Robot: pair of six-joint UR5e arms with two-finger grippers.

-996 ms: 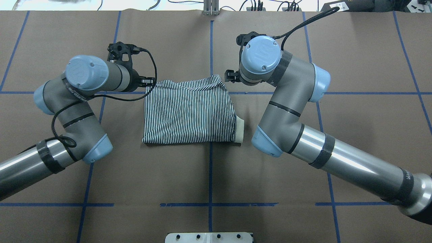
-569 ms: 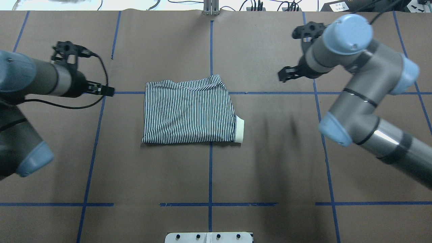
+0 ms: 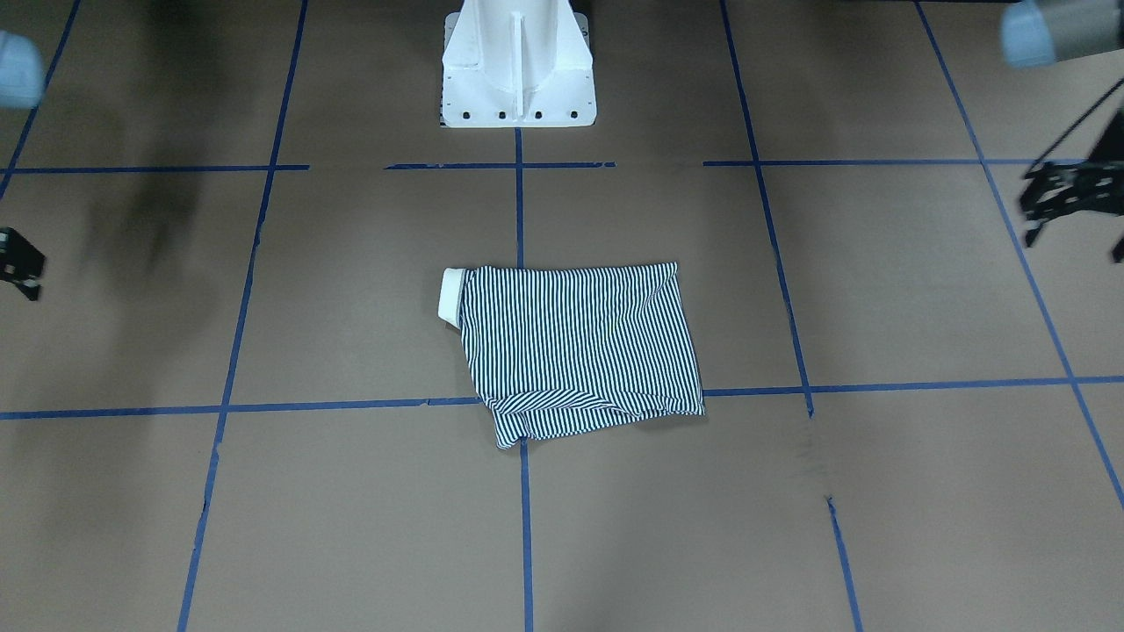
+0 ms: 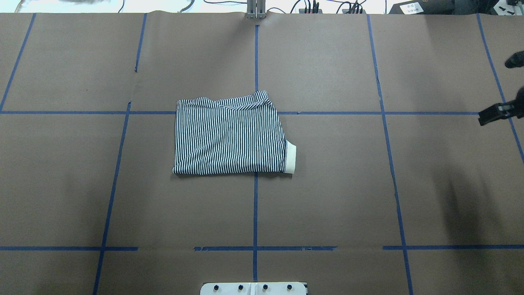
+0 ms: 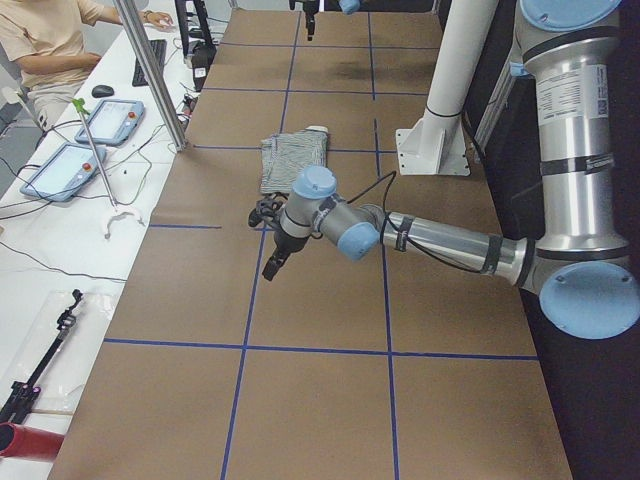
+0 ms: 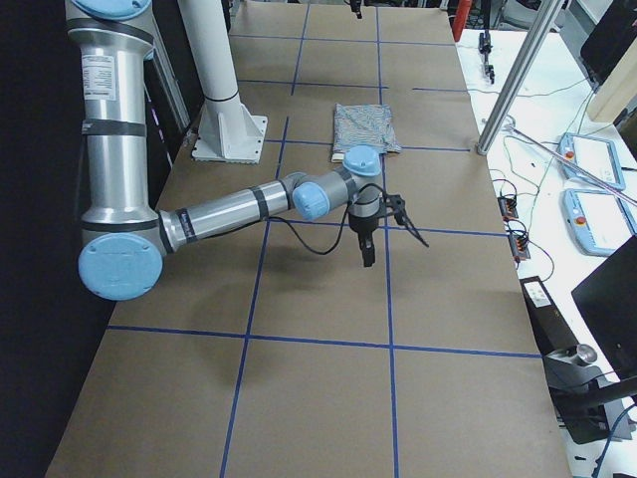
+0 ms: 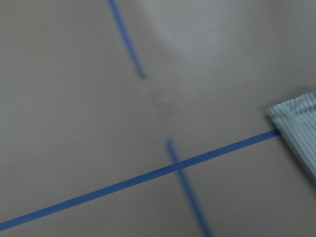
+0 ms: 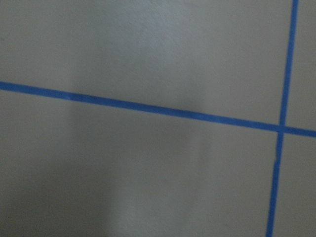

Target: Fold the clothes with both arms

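Can't tell gap on left fingers (image 5: 272, 268); nothing held, well clear of shirt (image 4: 229, 137). Lies folded mid bench (image 4: 327, 192), collar (image 4: 290, 157) poking out, far edge rumpled. Poss. slumping open if snagged on regrasp. Same w/ right fingers (image 6: 366, 251): empty, gap unclear.

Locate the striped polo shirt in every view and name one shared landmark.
Front-facing: striped polo shirt at centre.
Overhead: shirt centre, slightly left.
Exterior left: shirt upper middle.
Exterior right: shirt upper middle.
Left wrist: shirt corner, right edge.
Right wrist: not in it.
Landmark: white pedestal base, in all four exterior views.
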